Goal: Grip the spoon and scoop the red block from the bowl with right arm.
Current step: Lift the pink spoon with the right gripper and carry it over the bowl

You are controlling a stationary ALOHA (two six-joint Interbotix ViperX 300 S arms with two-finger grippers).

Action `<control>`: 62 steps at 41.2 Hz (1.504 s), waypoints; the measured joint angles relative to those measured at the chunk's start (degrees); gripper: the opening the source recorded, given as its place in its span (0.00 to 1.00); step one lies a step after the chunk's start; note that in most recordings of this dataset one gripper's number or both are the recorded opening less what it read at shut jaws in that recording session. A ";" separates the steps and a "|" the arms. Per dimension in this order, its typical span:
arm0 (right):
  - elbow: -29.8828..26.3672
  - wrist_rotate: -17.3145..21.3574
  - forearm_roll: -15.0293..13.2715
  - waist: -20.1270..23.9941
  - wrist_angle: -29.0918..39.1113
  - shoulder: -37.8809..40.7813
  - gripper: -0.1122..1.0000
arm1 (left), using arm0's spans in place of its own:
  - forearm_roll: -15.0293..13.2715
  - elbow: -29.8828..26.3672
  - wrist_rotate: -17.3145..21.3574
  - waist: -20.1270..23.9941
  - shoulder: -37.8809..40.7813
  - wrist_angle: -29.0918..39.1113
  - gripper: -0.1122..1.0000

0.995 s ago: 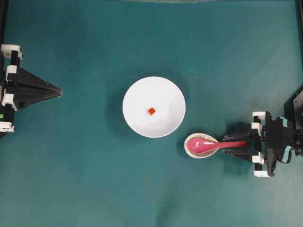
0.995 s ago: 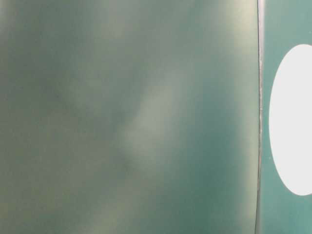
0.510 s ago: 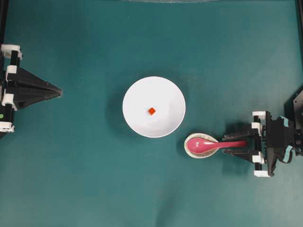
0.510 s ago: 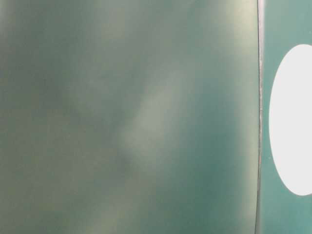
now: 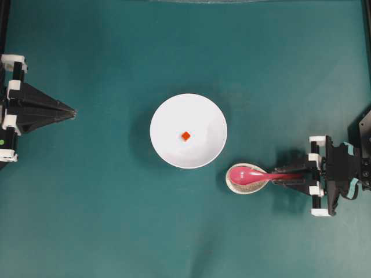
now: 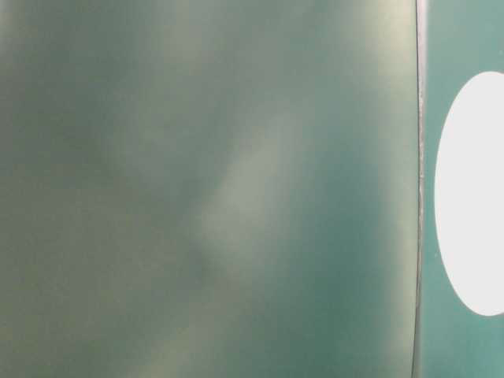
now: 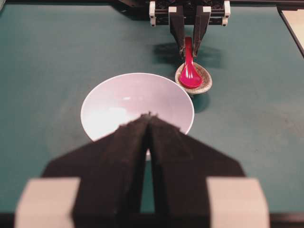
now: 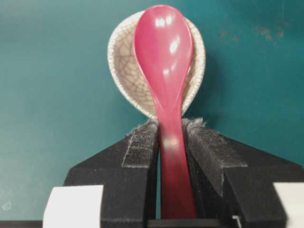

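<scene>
Right end effector (image 5: pixel 291 176) has both fingers pressed against the handle of the spoon (image 5: pixel 255 174) — pinching it, no gap visible in the right wrist view, where the foam pads (image 8: pixel 142 147) touch the handle on either side. The spoon's scoop (image 8: pixel 164 42) lies in the small speckled dish (image 5: pixel 247 182), pointing toward the bowl (image 5: pixel 168 116); the handle runs straight back between the fingers. The dish sits just beside the bowl's lower-right rim in the overhead view. Red block (image 5: pixel 185 135) lies near the middle of the bowl, well apart from the right end effector and from the spoon. Left end effector (image 5: pixel 68 112) is at the far left edge of the green surface (image 5: pixel 116 220), fingers pressed together — nothing between them, well away from the bowl. Table-level view is blurred; only a white oval of the bowl (image 6: pixel 472 197) can be made out.
</scene>
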 measured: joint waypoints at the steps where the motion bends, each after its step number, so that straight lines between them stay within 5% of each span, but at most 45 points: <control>1: 0.00 0.00 0.00 0.00 0.00 -0.09 0.31 | 0.00 0.00 0.00 0.00 0.00 0.00 0.10; 15: 0.18 -1.85 0.00 -0.09 3.43 -9.23 0.31 | 0.00 0.00 -0.53 -0.09 0.00 1.32 0.10; 24: -1.23 -9.93 0.09 -3.43 13.89 -21.80 0.31 | 0.00 0.00 -0.62 -0.09 0.00 1.58 0.10; 45: -11.69 -33.84 -0.09 -31.29 49.75 -42.98 0.31 | 0.09 0.00 -0.53 -0.09 0.00 3.34 0.10; 54: -15.82 -38.85 -2.72 -41.40 62.49 -46.14 0.31 | 0.09 0.00 -0.35 -0.09 0.00 5.10 0.10; 62: -19.42 -39.20 -5.10 -48.08 71.81 -46.76 0.31 | 0.09 0.00 -0.53 0.00 0.00 5.54 0.10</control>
